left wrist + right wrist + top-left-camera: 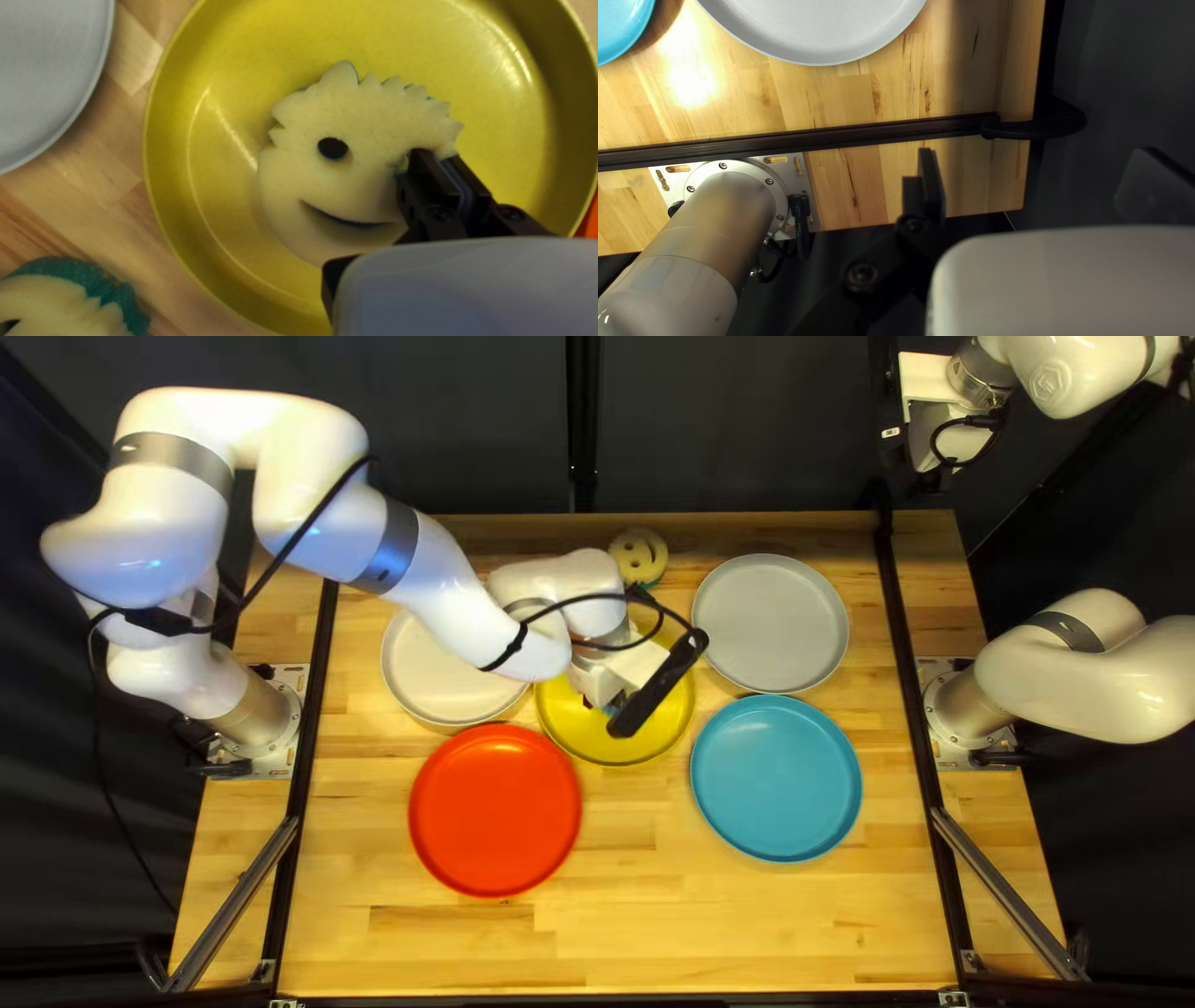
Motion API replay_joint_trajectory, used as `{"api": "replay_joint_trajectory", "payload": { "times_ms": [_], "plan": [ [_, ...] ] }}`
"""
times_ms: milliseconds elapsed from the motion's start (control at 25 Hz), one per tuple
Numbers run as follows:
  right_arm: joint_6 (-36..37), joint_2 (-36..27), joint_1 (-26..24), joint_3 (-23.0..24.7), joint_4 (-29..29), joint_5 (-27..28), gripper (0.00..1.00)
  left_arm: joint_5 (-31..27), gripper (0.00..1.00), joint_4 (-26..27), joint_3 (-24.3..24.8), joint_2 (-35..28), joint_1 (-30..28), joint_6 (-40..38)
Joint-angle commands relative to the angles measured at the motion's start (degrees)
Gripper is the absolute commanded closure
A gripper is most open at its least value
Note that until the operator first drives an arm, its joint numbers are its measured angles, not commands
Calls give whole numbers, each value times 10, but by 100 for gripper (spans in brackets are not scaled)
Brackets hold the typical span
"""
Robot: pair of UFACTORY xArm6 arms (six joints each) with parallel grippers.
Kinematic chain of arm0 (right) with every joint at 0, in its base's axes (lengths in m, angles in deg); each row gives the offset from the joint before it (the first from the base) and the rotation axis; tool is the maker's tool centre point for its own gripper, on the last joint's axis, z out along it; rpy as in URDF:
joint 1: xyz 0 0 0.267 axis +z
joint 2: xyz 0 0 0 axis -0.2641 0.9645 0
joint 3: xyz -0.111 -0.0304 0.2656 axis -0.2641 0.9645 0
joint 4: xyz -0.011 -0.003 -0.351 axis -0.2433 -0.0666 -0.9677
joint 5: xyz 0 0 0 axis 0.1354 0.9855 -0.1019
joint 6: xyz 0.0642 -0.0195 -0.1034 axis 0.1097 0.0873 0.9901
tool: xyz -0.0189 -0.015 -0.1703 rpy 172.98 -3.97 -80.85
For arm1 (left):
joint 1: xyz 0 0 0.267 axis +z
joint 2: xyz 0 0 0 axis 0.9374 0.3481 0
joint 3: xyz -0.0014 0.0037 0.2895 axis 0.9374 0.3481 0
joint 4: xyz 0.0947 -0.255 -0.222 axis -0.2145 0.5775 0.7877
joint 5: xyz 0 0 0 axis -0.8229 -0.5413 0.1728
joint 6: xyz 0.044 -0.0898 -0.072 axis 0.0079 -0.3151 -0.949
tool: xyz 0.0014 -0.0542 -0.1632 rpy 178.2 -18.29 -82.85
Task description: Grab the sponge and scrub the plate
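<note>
Pinching: left gripper point(610, 697) clamped on the smiling sponge point(367, 118) in the yellow plate point(567, 722), covering one eye
Partly hidden: off-white plate point(423, 678), behind left arm point(461, 604)
Emblem: one, right arm point(1083, 672)
Right gripper point(927, 436): fingers wide apart
Plates: five; top left view, from yellow: grey plate point(772, 622) 2 o'clock, blue plate point(774, 778) 4, red plate point(496, 809) 8, off-white 9
Sponges: two; second sponge point(639, 554) 12 o'clock

The top left view shows my left arm point(467, 604) reaching from the left over a yellow plate point(598, 741) at centre. A smiley sponge point(639, 556) lies at upper centre, a white plate point(423, 678) left of centre, a grey plate point(772, 622) upper right, a red plate point(496, 809) lower left and a blue plate point(776, 778) lower right.
</note>
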Motion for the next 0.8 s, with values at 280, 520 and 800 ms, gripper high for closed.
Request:
{"api": "replay_joint_trajectory", "payload": {
  "times_ms": [280,520,800],
  "plan": [
    [0,0,0,0,0,0,0,14,100,9,11,-2,-38,-25],
    [0,0,0,0,0,0,0,35,100,4,24,-7,-88,-61],
    [0,0,0,0,0,0,0,47,100,-1,41,-15,-99,-65]
  ]
}}
